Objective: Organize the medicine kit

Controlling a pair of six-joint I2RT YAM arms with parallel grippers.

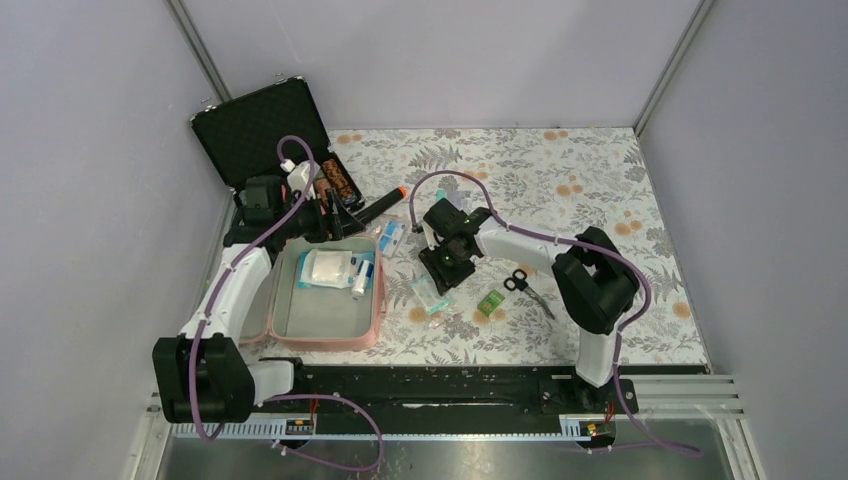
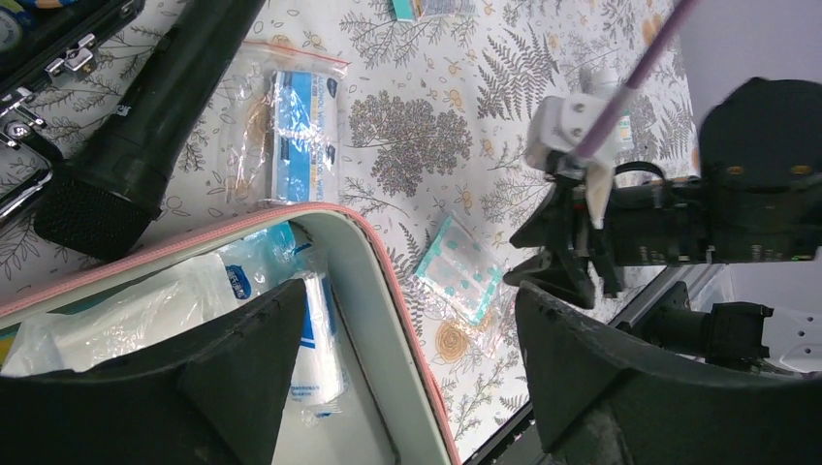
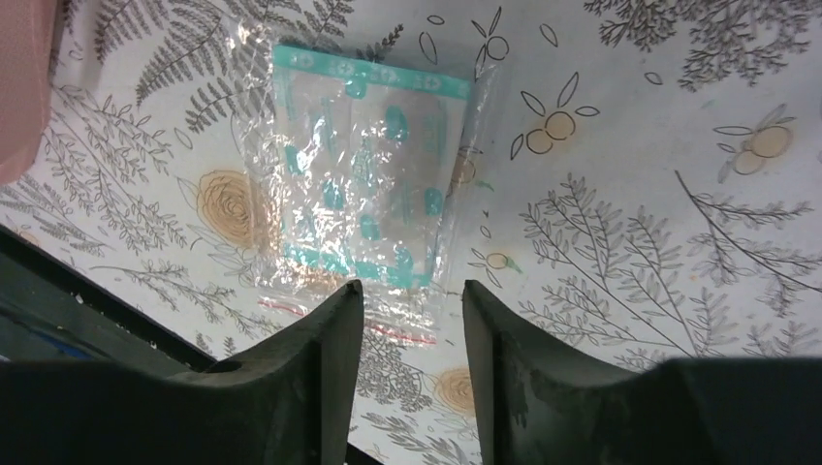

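The pink medicine kit (image 1: 322, 318) lies open at the near left, grey lining up, with white gauze packs (image 1: 324, 268) and a wrapped white roll (image 2: 318, 339) at its far end. My left gripper (image 2: 409, 291) hangs open over the kit's far right corner, one finger over the lining and the other over the table. It holds nothing. A clear zip bag with teal plasters (image 3: 361, 165) lies flat on the table right of the kit. My right gripper (image 3: 412, 289) hovers just above that bag's zip edge, jaws partly apart, gripping nothing.
A black hard case (image 1: 262, 128) stands open at the far left. Next to it lies a black torch-like cylinder (image 1: 384, 203), and a bagged blue-and-white pack (image 1: 391, 235) lies beyond the kit. Scissors (image 1: 526, 288) and a small green box (image 1: 490, 302) lie right of the right gripper.
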